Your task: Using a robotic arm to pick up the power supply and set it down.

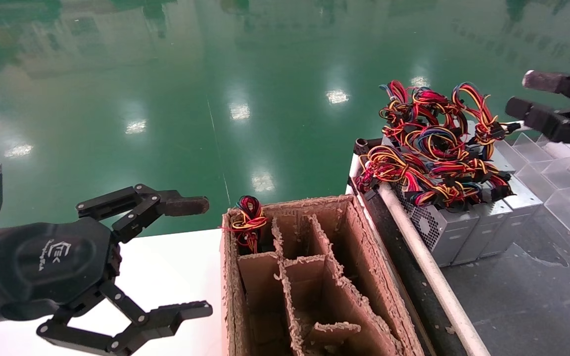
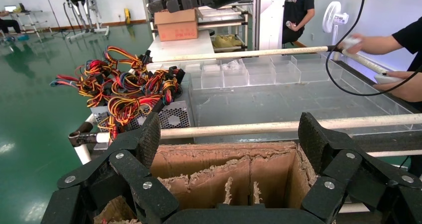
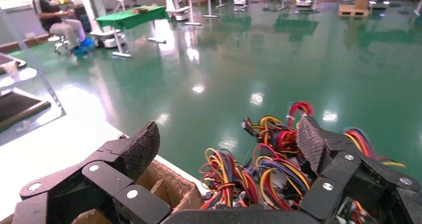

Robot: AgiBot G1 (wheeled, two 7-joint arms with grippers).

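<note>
A row of grey power supplies (image 1: 443, 230) with perforated vent sides stands on the dark tray at the right, under tangled red, yellow, black and blue wires (image 1: 433, 143). My right gripper (image 1: 520, 93) hovers open just right of and above that wire pile, holding nothing. From the right wrist the wires (image 3: 268, 169) lie below the open gripper (image 3: 226, 144). My left gripper (image 1: 193, 257) is open and empty over the white table, left of the cardboard box (image 1: 359, 267). The left wrist view looks past the open gripper (image 2: 231, 137) to a vent side (image 2: 171, 117).
The divided cardboard box holds one wire bundle (image 1: 248, 222) in its far-left compartment. A white pipe rail (image 1: 428, 267) runs between box and tray. Clear plastic bins (image 1: 562, 173) line the tray's right side. A person's hands (image 2: 398, 79) hold white objects at the tray's right end in the left wrist view.
</note>
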